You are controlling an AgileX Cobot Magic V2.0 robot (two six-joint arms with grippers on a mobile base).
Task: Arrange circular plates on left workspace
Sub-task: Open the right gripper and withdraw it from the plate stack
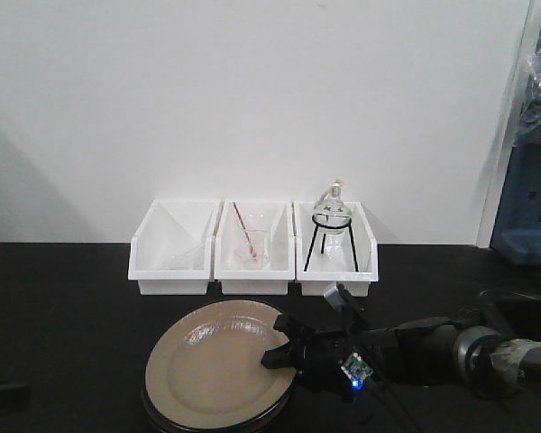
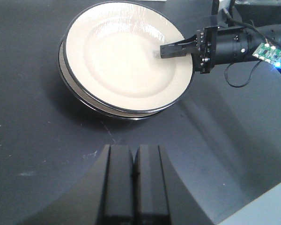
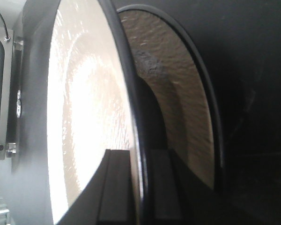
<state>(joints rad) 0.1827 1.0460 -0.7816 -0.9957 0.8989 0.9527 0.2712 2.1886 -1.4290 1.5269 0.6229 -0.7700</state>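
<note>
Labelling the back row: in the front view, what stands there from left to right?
Left bin → middle bin with a glass beaker → right bin with a round flask on a black stand.

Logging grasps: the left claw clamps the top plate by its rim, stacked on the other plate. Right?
No, the right claw clamps the top plate by its rim, as the left wrist view shows. It is stacked on the other plate, yes.
</note>
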